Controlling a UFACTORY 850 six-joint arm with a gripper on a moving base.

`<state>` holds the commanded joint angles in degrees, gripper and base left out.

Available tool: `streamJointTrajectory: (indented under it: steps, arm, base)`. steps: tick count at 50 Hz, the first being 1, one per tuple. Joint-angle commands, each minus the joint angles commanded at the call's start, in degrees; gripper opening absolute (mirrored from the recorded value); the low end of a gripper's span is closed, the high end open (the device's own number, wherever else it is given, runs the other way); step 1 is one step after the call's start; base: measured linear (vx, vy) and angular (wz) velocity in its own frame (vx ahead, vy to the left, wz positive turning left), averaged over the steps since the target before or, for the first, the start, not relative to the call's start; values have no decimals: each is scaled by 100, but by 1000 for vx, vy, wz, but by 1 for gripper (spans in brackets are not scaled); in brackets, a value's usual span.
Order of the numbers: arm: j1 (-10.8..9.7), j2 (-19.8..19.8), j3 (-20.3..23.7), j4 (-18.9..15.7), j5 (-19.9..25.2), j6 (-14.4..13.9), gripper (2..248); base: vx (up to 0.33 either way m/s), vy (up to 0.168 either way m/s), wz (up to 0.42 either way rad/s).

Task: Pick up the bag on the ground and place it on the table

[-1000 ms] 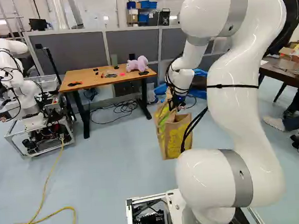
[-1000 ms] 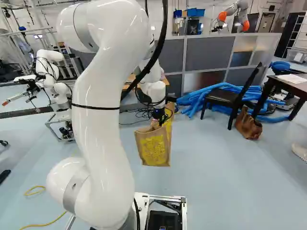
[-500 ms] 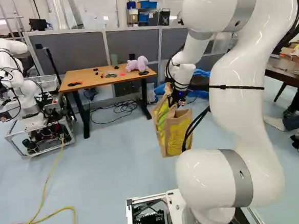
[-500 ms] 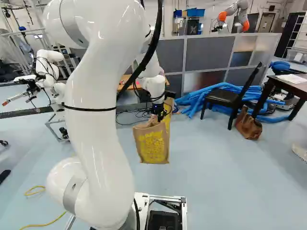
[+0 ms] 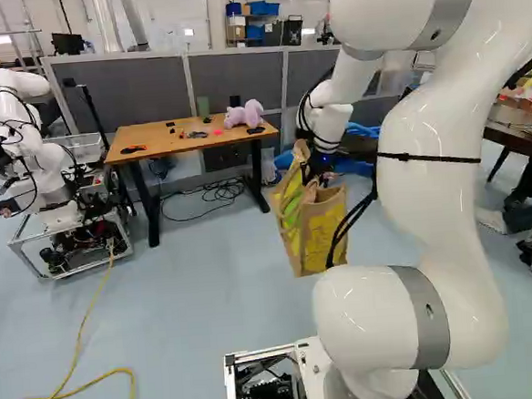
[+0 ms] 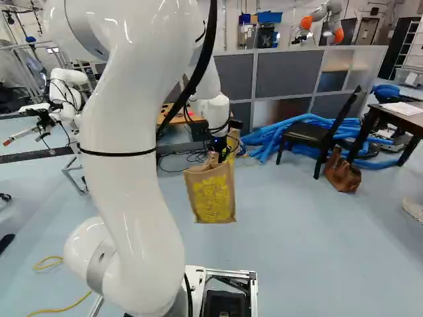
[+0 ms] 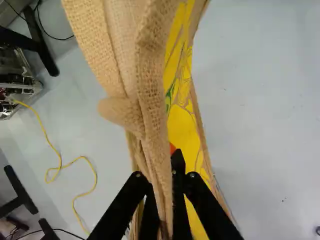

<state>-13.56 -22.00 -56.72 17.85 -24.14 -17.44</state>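
Two fingers (image 7: 180, 205) of gripper (image 6: 217, 153) pinched nearly together on burlap bag (image 6: 213, 197)

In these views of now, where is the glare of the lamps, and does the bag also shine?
Left base view: small bright glints on the glossy white arm; right base view: glints on the arm's upper part too, while the floor shows only a soft, diffuse sheen; wrist view: the woven cloth of the bag looks matte, with no clear glint.
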Motion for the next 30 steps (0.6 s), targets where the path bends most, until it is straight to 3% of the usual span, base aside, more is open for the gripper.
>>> streamJointTrajectory:
  steps: [30]
  arm:
    - [-25,188,7,-246,-217,0,21]
  base:
    - [0,0,0]
